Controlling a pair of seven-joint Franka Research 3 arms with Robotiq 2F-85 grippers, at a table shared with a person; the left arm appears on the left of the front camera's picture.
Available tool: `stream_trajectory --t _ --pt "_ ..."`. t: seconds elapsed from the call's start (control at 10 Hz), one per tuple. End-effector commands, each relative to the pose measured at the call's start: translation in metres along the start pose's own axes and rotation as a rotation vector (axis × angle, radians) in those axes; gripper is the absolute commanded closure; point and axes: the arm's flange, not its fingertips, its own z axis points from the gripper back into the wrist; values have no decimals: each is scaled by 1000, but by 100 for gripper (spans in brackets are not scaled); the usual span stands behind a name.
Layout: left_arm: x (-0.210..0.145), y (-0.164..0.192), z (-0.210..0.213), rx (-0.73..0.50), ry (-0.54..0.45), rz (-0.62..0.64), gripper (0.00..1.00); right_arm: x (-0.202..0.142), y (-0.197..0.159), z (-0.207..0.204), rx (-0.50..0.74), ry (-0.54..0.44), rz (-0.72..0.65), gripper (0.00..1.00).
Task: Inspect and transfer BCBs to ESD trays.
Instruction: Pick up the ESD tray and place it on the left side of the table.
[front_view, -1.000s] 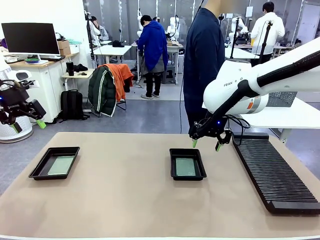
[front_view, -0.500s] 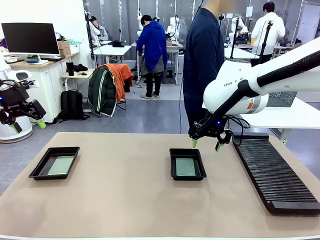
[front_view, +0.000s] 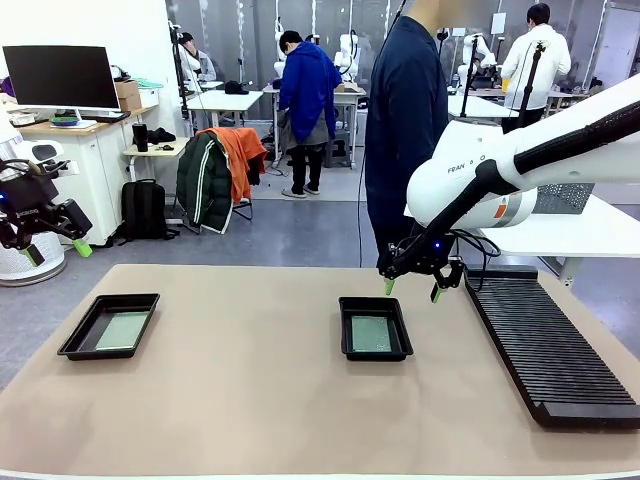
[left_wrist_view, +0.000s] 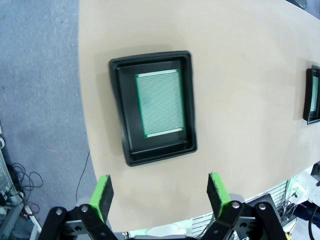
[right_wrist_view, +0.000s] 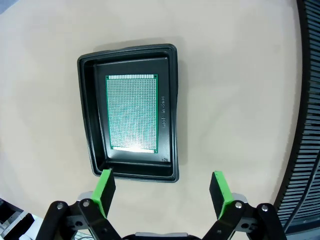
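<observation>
My left wrist view cuts off the second tray at its right edge, well apart from the first tray. The raised print on the right tray's floor is too small to read.

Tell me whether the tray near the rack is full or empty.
Full: the tray holds one pale-green board lying flat inside its rim, beside the rack.
</observation>
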Motion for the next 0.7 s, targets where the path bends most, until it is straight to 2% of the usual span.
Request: stream_trajectory --t 0.0,0.2,0.4,0.6 --pt "-3 -61 -1 -40 -6 -97 0 -3 -20 14 25 -3 -6 0" --pt "-8 -119 -12 -20 11 -102 0 -4 -64 39 120 -10 -24 0" --pt "-20 -195 -50 -13 12 -125 0 5 -115 50 232 9 -59 0" --pt "-28 -282 -100 -2 11 -158 0 15 -163 60 292 39 -91 0"
